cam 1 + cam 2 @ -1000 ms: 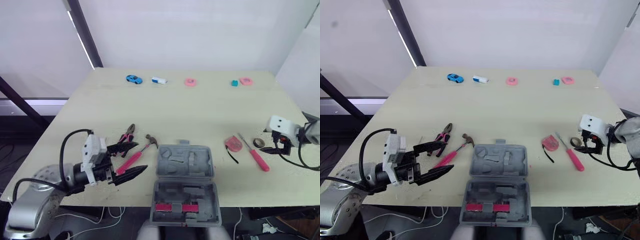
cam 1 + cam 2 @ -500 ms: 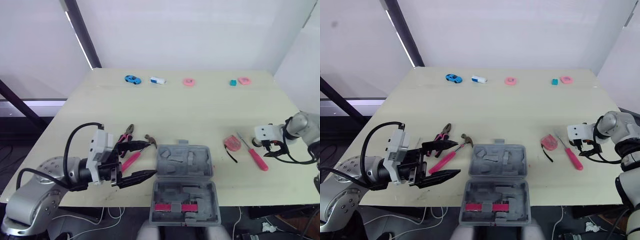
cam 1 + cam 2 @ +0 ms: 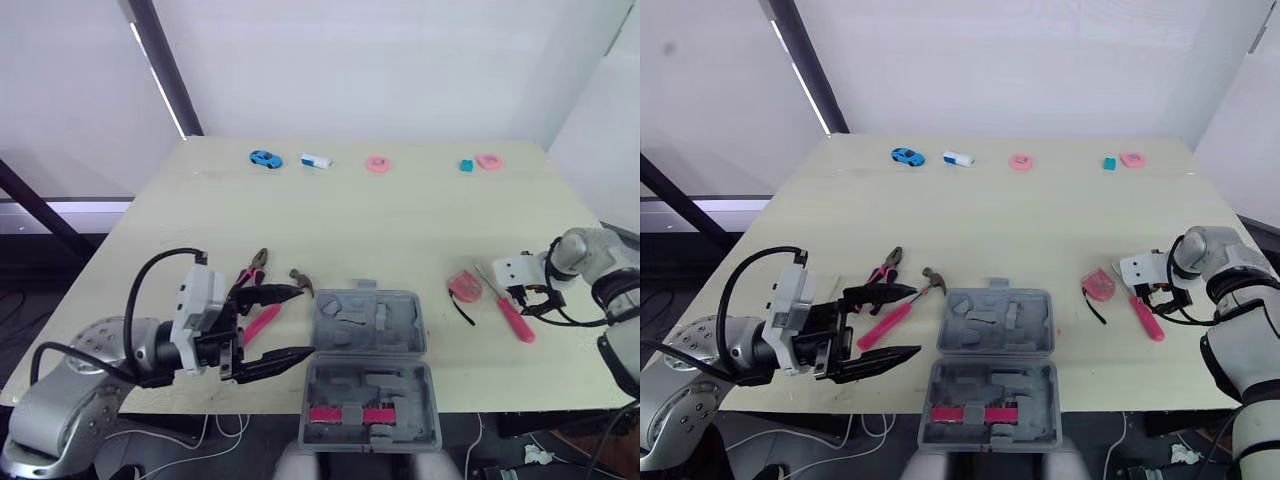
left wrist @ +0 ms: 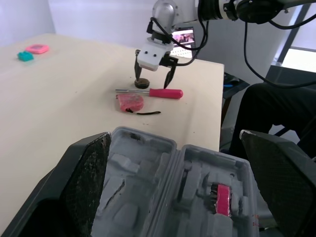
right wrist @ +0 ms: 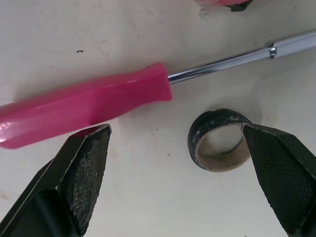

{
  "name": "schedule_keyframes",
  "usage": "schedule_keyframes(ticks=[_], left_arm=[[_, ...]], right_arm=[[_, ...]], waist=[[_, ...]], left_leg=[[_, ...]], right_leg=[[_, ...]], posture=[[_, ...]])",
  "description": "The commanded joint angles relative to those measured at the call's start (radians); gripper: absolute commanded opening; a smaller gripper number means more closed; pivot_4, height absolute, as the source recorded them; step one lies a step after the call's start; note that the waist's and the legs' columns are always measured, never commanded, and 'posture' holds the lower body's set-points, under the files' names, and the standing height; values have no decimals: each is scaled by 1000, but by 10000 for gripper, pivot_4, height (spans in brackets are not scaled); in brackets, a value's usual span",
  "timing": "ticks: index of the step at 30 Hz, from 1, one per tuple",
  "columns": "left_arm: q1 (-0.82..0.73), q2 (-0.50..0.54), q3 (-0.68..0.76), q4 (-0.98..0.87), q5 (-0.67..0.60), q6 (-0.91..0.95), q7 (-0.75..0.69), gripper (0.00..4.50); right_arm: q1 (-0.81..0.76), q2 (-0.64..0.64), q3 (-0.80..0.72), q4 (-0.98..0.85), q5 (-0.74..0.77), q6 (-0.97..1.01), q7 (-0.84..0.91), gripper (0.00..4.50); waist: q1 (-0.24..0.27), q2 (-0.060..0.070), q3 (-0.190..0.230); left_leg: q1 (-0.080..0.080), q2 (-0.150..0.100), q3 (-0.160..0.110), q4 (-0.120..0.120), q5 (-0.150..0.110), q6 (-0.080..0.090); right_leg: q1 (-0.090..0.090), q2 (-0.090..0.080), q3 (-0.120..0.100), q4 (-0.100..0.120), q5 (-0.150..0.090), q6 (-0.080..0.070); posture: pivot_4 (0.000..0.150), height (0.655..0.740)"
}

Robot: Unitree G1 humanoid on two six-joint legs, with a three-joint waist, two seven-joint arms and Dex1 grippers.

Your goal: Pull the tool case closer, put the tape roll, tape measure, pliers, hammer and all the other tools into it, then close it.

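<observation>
Right gripper (image 5: 175,132) wide open, empty, above tape roll (image 5: 217,159) and screwdriver (image 5: 94,106); left gripper (image 3: 306,321) open, empty, beside tool case (image 3: 370,372)

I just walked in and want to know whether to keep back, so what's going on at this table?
The robot is packing tools. The tool case lies open at the near edge of the table. The left gripper, open, hangs at the case's left side, by the hammer and pliers. The right gripper, open, is poised over the tape roll beside the screwdriver, with the tape measure nearby. All these tools lie outside the case.
</observation>
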Motion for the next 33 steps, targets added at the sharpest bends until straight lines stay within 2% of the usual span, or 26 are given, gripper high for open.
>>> schedule_keyframes(ticks=[1,17,20,21,23,27,33], left_arm=[[12,-1,38,-47,-21,-24,5,44524],[-11,-6,24,-30,-12,-40,17,44524],[-16,-5,21,-29,-12,-40,21,45000],[-17,-5,21,-29,-12,-40,22,45000],[-20,-6,22,-31,-16,-38,25,45000],[-19,-7,24,-39,-22,-35,29,45000],[-16,-8,24,-46,-23,-33,36,45000]], right_arm=[[-22,-1,-39,14,24,40,12,44515],[-29,40,-153,41,98,270,5,44515],[-23,36,-144,42,84,267,-4,35824],[-22,35,-145,42,85,265,-5,29527],[-20,36,-146,43,85,260,-4,22272],[-19,38,-144,44,82,255,-12,1539],[-19,38,-143,45,77,247,-24,653]], waist=[[0,0,0],[-1,0,0],[-1,0,0],[-1,0,0],[-2,0,0],[-2,0,0],[-2,0,0]], left_leg=[[0,0,0,0,0,0],[0,0,0,0,0,0],[0,0,0,0,0,0],[0,0,0,0,0,0],[0,0,0,0,0,0],[0,0,0,0,0,0],[0,0,0,0,0,0]], right_leg=[[0,0,0,0,0,0],[0,0,0,1,0,0],[0,0,0,1,0,0],[0,0,0,1,0,0],[0,0,0,1,0,0],[0,0,0,1,0,0],[0,0,0,1,0,0]], posture=[[1500,7395],[1500,7395],[1500,7395],[1500,7395],[1500,7395],[1500,7395],[1500,7395]])
